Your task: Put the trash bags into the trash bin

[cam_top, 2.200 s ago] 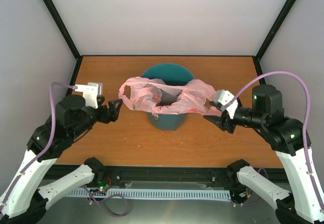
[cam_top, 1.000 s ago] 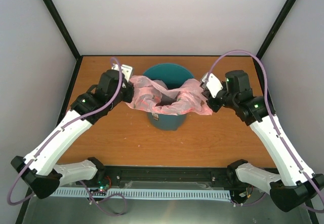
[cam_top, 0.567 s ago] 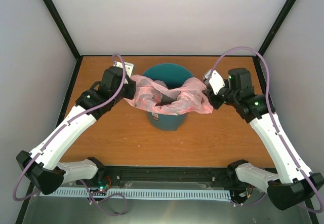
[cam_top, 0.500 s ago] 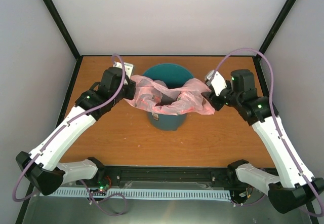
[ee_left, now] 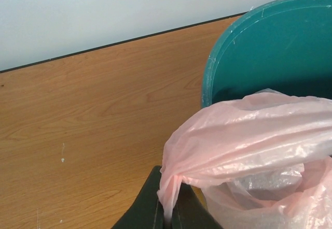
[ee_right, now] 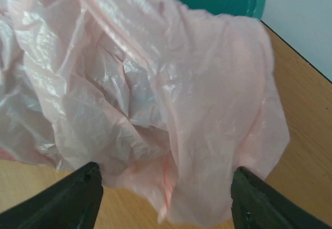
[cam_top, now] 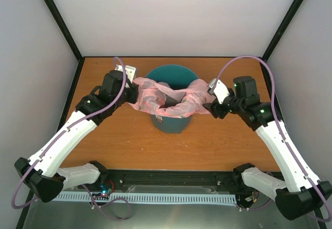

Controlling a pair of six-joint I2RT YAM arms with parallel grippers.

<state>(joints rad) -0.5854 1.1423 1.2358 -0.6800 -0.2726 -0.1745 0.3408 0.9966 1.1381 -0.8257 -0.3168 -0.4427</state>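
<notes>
- The left gripper [ee_left: 168,211] is closed tight, and a gathered corner of the pink bag [ee_left: 249,136] is pinched between its dark fingers.
- From that pinch the plastic rises in a twisted bunch, then fans out rightward into a smooth, rounded fold.
- The right gripper [ee_right: 165,180] stands wide open and holds nothing. Its two dark fingers sit far apart at the bottom corners of the right wrist view.
- The bag's crinkled right end hangs in the gap between those fingers. Whether the plastic brushes either finger cannot be told.
- From above, the bag lies stretched across the top of the bin [cam_top: 171,123], with its left end at the left gripper and its right end just in front of the right gripper.
- The middle of the bag sags into the bin's mouth, and both ends spill out past the rim on either side.
- The bag is not fully inside the bin.
- The bin is round and teal-green and stands upright near the middle of the wooden table [cam_top: 218,141], toward the far edge, between the two arms.
- A small white label [cam_top: 160,119] shows on the bin's near wall, just under the draped plastic.
- Both arms reach inward from the near corners and flank the bin left and right.
</notes>
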